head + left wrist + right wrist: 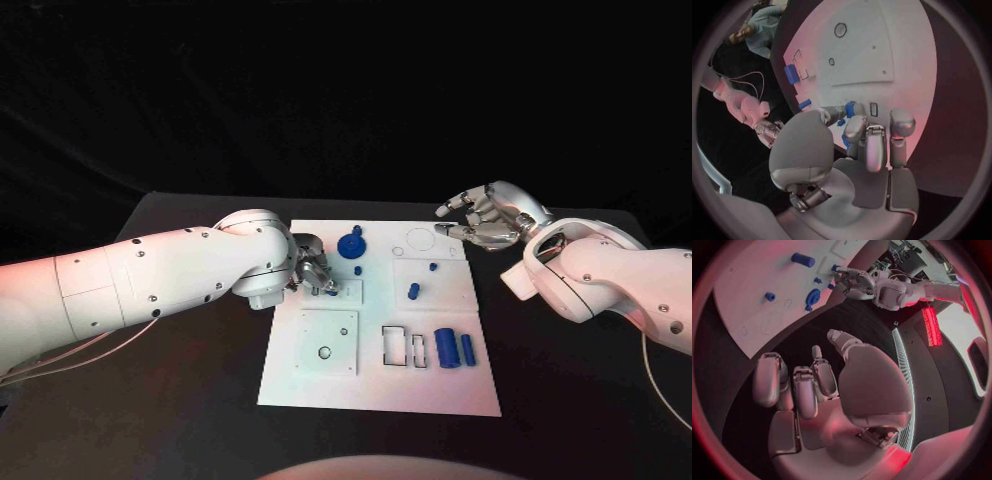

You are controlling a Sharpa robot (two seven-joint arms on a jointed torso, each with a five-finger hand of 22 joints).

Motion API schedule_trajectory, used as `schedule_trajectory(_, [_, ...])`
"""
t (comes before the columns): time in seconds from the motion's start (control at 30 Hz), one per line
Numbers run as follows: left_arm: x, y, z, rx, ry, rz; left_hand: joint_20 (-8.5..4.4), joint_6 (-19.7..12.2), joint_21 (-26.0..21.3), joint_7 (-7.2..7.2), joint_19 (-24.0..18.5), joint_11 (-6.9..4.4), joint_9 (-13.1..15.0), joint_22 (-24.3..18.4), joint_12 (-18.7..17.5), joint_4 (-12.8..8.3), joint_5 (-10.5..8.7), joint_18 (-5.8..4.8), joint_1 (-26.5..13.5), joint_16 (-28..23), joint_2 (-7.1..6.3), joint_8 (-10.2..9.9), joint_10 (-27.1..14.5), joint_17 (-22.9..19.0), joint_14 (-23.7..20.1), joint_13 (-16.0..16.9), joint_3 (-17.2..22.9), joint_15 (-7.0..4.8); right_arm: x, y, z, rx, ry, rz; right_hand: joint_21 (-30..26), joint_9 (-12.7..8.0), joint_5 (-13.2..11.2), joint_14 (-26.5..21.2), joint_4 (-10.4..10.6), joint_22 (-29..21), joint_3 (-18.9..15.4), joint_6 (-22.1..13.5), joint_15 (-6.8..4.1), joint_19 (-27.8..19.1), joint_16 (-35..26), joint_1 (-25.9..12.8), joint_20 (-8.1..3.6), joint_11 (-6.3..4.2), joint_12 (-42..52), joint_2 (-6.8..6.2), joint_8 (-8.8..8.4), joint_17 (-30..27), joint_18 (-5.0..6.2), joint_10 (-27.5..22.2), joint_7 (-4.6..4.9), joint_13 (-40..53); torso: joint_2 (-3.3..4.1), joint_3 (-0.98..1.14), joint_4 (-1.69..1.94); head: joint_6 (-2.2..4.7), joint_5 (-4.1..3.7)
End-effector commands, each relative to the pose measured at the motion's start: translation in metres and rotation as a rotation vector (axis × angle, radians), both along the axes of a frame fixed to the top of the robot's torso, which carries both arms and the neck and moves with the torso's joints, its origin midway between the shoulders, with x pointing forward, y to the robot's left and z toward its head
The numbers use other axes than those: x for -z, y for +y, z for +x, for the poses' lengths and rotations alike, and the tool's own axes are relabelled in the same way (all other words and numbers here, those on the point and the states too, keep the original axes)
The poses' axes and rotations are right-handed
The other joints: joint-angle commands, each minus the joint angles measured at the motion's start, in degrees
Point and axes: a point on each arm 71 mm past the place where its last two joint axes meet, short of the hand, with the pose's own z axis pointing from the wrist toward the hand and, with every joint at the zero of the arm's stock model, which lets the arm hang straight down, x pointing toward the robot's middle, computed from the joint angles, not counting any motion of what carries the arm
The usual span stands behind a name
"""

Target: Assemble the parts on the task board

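Left hand [309, 273] sits low over the board's [433, 395] left-middle, crowding the small blue parts [356, 243] beside it; right hand [490, 217] hangs off the far right corner, and the board's near strip lies open, two blue cylinders [453, 347] lying right of centre

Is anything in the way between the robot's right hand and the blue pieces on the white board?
Nothing visible blocks it. The right hand hovers at the task board's far right corner, with bare board between it and the nearest small blue part.
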Motion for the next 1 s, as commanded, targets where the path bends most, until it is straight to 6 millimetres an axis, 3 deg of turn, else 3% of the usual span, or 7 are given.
schedule_trajectory(0.03, [0.001,-0.002,-0.002,0.016,0.014,0.013,0.01,0.8,0.2,-0.81,0.2,0.08,0.0,0.0,0.1,-10.7,0.19,-1.01,0.0,0.2,0.47,0.3,0.3,12.6,5.4,0.1,10.2,-0.33,0.001,0.002,-0.001,-0.016,0.003,-0.007,-0.3,0.1,0.2,5.3,0.1,1.9,0.1,-0.3,-0.01,-0.3,0.0,-0.5,-0.02,0.04,-0.1,0.05,-0.17,12.1,1.11,-0.3,-0.09,0.3,0.01,0.01,0.0,0.0,-0.01])
schedule_trajectory(0.37, [0.001,-0.01,-0.003,0.036,0.022,0.011,0.0,1.0,0.3,-0.81,0.3,0.11,-0.1,0.2,0.2,-10.9,0.76,-1.04,-0.6,0.2,0.4,0.5,0.4,12.7,5.5,0.2,10.4,-0.33,0.0,0.002,0.0,-0.014,-0.008,-0.003,-0.2,0.2,0.5,5.3,0.3,2.0,0.3,-0.3,-0.02,-0.1,0.0,-0.5,-0.02,0.01,0.1,0.14,-0.11,12.2,1.07,-0.2,-0.12,0.4,0.05,0.07,0.0,-0.15,-0.09])
schedule_trajectory(0.6, [0.001,-0.013,-0.003,0.041,0.028,0.004,0.0,1.6,0.5,-1.04,0.7,0.01,-0.7,0.9,0.3,-10.5,2.42,-1.15,-4.0,0.4,0.11,0.5,0.9,13.3,5.6,0.2,10.0,-0.34,0.0,0.002,0.0,-0.012,-0.012,-0.002,-0.2,0.2,0.5,5.3,0.3,2.0,0.3,-0.3,-0.02,-0.1,0.0,-0.5,-0.02,0.01,0.1,0.14,-0.11,12.2,1.07,-0.2,-0.12,0.4,0.02,0.06,-0.01,-0.33,-0.13])
schedule_trajectory(1.0, [0.002,-0.015,-0.001,0.033,0.026,-0.004,-0.11,2.1,0.3,-1.37,0.8,-0.21,-1.5,1.1,0.3,-8.9,-0.22,-1.16,-7.2,0.5,0.21,0.0,1.1,13.4,5.6,0.3,8.3,-0.5,0.002,0.003,0.0,-0.012,-0.008,-0.001,-0.3,0.2,0.6,5.3,0.3,2.0,0.4,-0.3,-0.03,-0.2,0.0,-0.6,-0.03,0.0,0.0,0.17,-0.1,12.1,1.09,-0.2,-0.12,0.4,-0.01,0.02,0.0,-0.42,-0.19])
